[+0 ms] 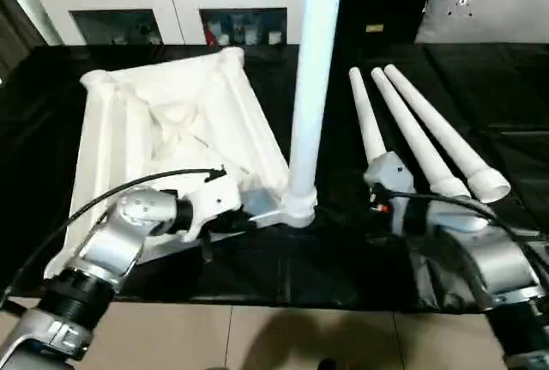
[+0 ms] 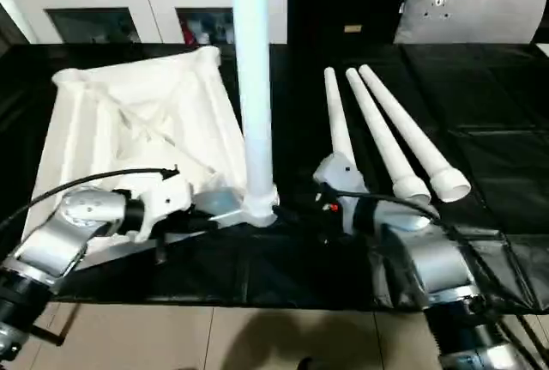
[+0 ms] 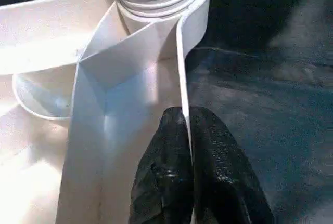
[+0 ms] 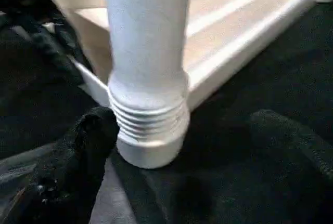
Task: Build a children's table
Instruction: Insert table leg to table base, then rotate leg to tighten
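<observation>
The tabletop (image 1: 171,121) lies underside up, and 1 leg (image 1: 313,87) stands upright in its near corner socket (image 4: 151,141), threads partly showing. The left gripper (image 3: 184,167) pinches the tabletop's rim beside that socket. The right gripper (image 4: 177,151) sits spread around the leg's base, clearly the nearer arm for turning it. 3 loose legs (image 1: 420,134) lie right of the socket.

Black-covered table (image 1: 257,275), near edge meeting tan floor tiles (image 1: 257,336). On its left half, white tabletop (image 1: 163,121) lying underside up, one leg (image 1: 313,87) upright at its near corner. On the right half, three loose legs (image 1: 412,130) side by side.
</observation>
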Controlling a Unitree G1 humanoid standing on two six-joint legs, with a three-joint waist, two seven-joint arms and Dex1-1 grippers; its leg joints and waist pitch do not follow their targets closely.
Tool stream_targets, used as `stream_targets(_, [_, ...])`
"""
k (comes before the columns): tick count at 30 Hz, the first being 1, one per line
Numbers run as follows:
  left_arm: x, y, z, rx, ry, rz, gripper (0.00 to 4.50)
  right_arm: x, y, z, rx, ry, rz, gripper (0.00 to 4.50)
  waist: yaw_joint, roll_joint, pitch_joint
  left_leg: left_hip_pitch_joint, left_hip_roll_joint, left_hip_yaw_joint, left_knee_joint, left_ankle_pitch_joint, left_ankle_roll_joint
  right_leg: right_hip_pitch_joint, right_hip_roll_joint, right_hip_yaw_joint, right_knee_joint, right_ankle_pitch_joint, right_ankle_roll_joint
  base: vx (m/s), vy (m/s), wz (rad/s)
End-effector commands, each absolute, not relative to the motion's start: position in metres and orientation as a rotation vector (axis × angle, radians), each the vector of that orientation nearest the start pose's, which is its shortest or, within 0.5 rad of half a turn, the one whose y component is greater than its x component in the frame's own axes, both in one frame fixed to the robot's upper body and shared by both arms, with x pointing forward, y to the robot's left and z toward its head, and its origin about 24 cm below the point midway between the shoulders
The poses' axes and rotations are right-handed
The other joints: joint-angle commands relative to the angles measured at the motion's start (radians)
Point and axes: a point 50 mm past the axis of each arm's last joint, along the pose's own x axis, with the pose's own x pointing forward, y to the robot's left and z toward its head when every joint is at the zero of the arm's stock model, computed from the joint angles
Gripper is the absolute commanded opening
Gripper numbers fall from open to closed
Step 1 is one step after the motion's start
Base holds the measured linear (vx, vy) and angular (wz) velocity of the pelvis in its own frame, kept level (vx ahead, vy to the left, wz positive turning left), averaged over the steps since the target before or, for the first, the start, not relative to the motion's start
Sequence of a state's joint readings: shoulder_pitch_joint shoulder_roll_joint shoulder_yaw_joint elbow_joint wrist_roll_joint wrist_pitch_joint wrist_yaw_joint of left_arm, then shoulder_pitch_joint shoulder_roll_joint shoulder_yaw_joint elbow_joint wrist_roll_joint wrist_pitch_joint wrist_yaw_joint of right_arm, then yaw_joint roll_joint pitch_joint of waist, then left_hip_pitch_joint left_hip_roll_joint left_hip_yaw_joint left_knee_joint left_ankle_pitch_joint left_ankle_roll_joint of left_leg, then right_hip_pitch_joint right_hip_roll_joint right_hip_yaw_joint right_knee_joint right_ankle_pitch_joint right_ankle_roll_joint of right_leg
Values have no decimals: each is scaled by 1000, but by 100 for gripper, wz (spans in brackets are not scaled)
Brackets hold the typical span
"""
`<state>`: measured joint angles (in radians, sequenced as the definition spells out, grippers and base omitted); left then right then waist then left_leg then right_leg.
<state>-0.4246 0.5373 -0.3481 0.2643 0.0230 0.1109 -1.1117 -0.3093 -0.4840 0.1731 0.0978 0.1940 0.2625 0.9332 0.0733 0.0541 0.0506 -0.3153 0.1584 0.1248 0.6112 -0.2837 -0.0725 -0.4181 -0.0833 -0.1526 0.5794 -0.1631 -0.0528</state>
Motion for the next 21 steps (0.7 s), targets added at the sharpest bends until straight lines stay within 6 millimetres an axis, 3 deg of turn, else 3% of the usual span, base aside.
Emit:
stream_targets(1, [278, 147, 46, 632, 467, -1392, 0, 278, -155, 76, -263, 260, 1129, 445, 2, -5, -68, -30, 59, -7, -60, 139, 147, 83, -78, 74, -54, -215, -134, 0, 0, 0])
stream_targets(4, [275, 144, 46, 643, 464, -1441, 0, 274, -151, 73, -249, 292, 1229, 445, 12, -5, -71, -27, 61, -7, -57, 156, 155, 81, -78, 74, -48, -184, -146, 0, 0, 0])
stream_targets(6, [274, 143, 45, 646, 462, -1451, 0, 274, -150, 72, -241, 302, 1242, 419, 17, -5, -72, -27, 63, -8, -56, 166, 162, 81, -79, 75, -44, -167, -154, 0, 0, 0])
stream_targets(13, [271, 135, 44, 646, 449, -1484, 0, 280, -141, 65, -204, 310, 1264, 368, 21, -5, -73, -29, 60, -7, -57, 153, 132, 82, -80, 73, -47, -199, -146, 0, 0, 0])
stream_targets(17, [271, 135, 43, 648, 449, -1483, 0, 281, -139, 63, -192, 315, 1270, 330, 26, -6, -75, -29, 61, -7, -54, 172, 132, 82, -80, 75, -40, -170, -148, 0, 0, 0])
stream_targets(21, [270, 136, 42, 651, 454, -1480, 0, 281, -138, 59, -182, 324, 1274, 298, 29, -6, -73, -30, 60, -7, -55, 158, 127, 83, -80, 74, -45, -203, -133, 0, 0, 0])
